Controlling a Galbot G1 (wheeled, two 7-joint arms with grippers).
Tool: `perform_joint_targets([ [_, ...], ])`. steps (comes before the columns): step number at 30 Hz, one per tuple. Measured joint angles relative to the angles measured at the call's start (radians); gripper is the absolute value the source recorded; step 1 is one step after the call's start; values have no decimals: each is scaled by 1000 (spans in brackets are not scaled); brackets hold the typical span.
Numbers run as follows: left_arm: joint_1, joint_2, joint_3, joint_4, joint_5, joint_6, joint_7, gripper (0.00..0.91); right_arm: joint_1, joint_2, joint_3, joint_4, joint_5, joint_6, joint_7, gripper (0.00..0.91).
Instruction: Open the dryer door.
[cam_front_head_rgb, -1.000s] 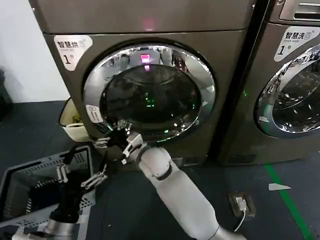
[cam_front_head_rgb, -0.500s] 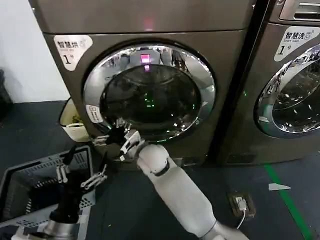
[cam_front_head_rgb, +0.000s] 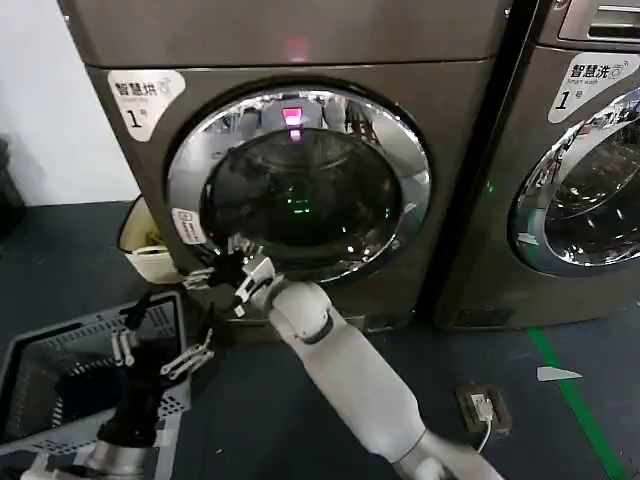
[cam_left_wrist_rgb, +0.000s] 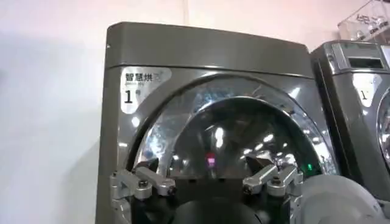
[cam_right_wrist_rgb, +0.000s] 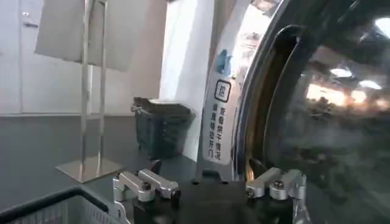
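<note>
**Right hand at the dryer door's lower-left rim, door shut**

Head view: dryer (cam_front_head_rgb: 300, 60) fills the far side, round door (cam_front_head_rgb: 300, 185) flush with the front, closed. Chrome ring around dark glass, pink light reflected near the top, green glints in the middle. Right hand (cam_front_head_rgb: 228, 272) sits at the door's lower-left edge, just beside the small white sticker (cam_front_head_rgb: 186, 226); fingers spread wide, nothing held. Left hand (cam_front_head_rgb: 160, 345) hangs low and near, over a grey basket (cam_front_head_rgb: 60, 345) on the floor, fingers wide apart, empty. Second machine (cam_front_head_rgb: 590, 160) stands to the right.

Right wrist view adds the close-up: dark handle recess (cam_right_wrist_rgb: 268, 91) in the door rim, sticker (cam_right_wrist_rgb: 219, 119) beside it, fingertips (cam_right_wrist_rgb: 173, 193) open just short of the rim. Contact cannot be told.

Left wrist view shows the whole dryer front from below, "1" label (cam_left_wrist_rgb: 137, 85) at the upper-left corner, open fingers (cam_left_wrist_rgb: 152, 182) in front.
</note>
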Motion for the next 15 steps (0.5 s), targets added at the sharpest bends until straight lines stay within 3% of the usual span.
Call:
perform_joint_targets([
  [15,-4,4,-46,15,-15,11,1,907,-23,-17,7,25,1,42,-155,907],
])
